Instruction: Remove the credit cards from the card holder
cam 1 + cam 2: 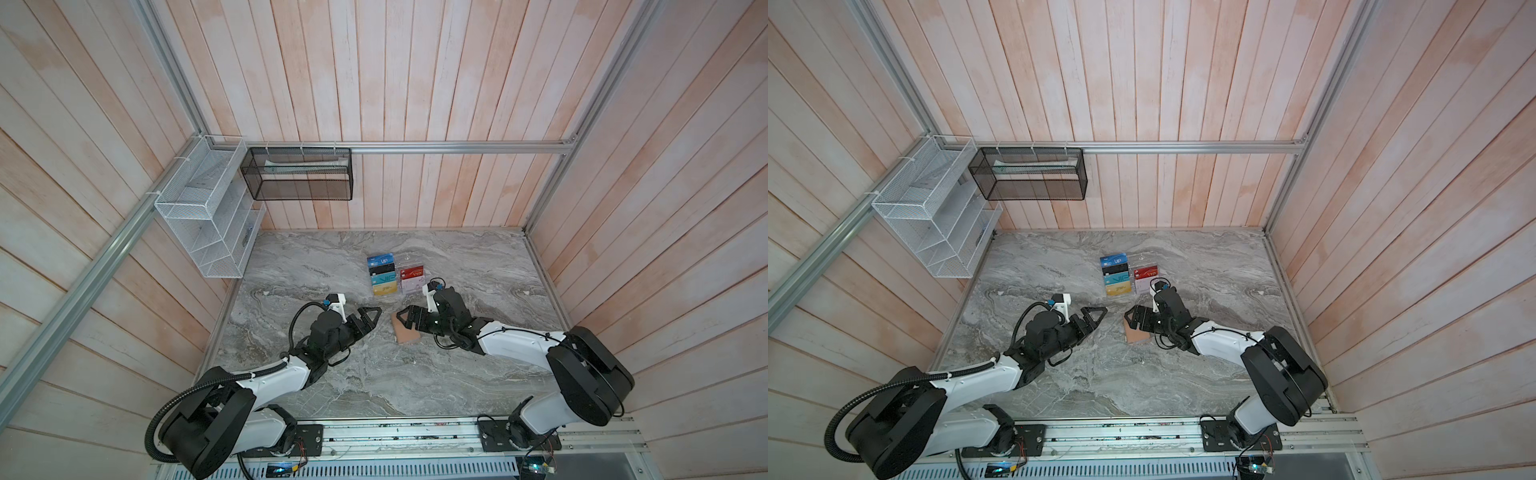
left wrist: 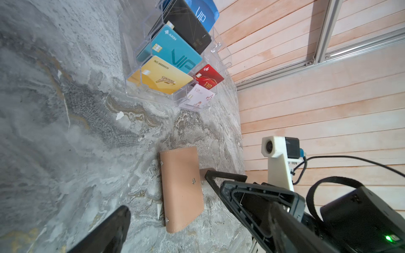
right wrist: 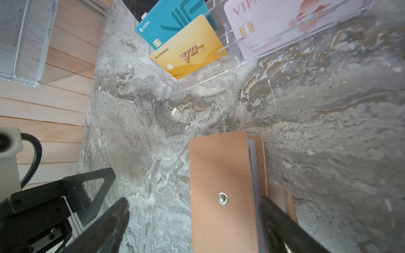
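**Holder (image 1: pixel 406 333) closed: opening step in hand**

The holder lies mid-frame on the table (image 1: pixel 374 382), cards hidden inside. Your right end effector (image 3: pixel 192 203) hovers over it, jaws wide, gripping nothing; the left end effector (image 1: pixel 372 319) hangs spread, empty. Next, likely: lift it open.

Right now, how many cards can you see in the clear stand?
6. One column holds blue, black, teal and gold; the column beside it holds red and white. Others may hide behind them.
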